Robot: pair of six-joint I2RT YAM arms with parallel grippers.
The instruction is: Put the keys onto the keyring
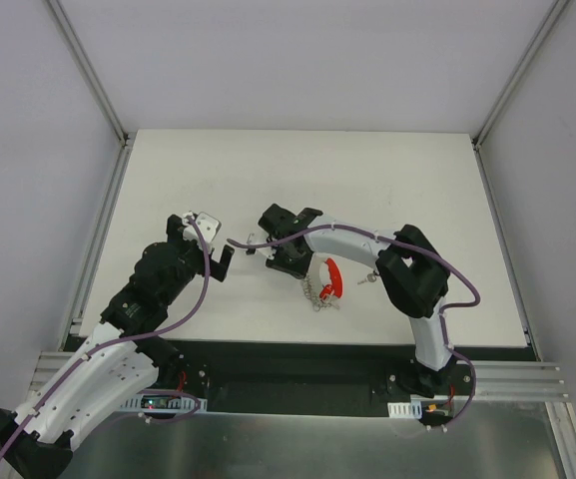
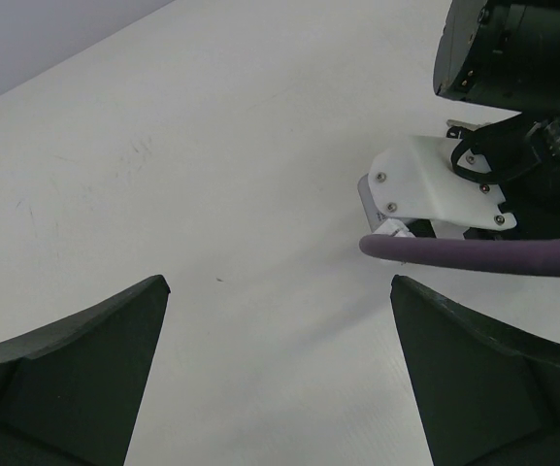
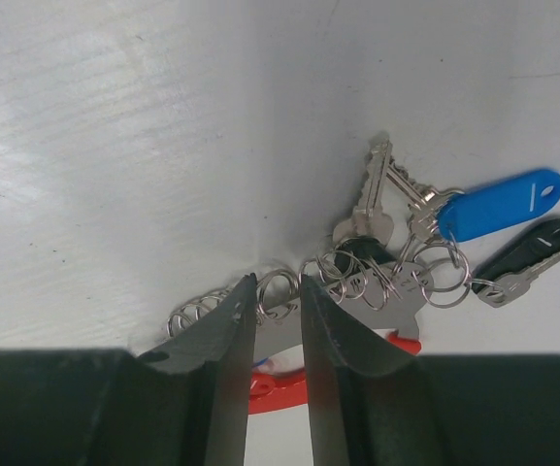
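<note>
Keyring [image 3: 367,277] sits under part-open right jaws mid-table; left jaws gape empty nearby.

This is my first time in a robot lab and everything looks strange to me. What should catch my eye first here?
A bunch of keys, one blue-headed, lies on the table, on a keyring with a red tag. The right gripper is part open over one of its small rings, and the left gripper hangs open close by.

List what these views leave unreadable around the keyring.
Right wrist: whether the right gripper touches the keyring; its fingers cover the contact and most of the red tag.
Top external: keyring too small to tell ring from keys, partly under the right arm.
Left wrist: keyring out of view.
</note>
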